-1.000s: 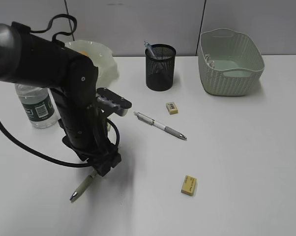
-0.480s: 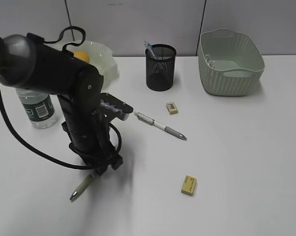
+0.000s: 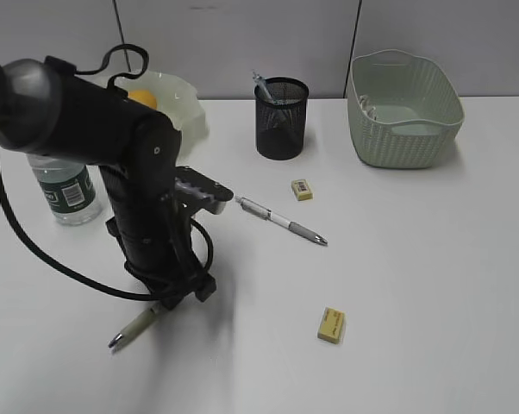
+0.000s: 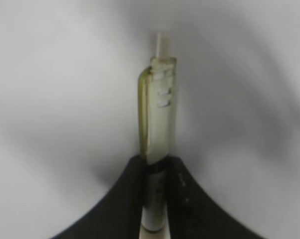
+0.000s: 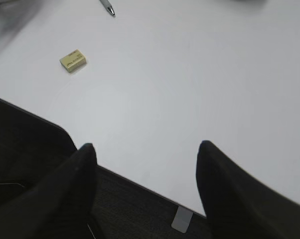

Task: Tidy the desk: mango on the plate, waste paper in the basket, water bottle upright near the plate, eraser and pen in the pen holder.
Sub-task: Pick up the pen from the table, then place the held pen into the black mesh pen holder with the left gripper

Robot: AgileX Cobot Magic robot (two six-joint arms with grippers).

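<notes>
Down low, left gripper [image 4: 155, 199] clamped on a translucent yellowish-green pen [image 4: 157, 134], silver-tipped, clip upward; right gripper [image 5: 146, 164] gaping, holding nothing.

Even bright light, soft shadows, blurred left wrist view

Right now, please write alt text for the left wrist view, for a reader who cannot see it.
The left gripper is shut on a pale yellow-green pen, seen close up and blurred. The pen's clip end points away from the camera over the white desk.
</notes>
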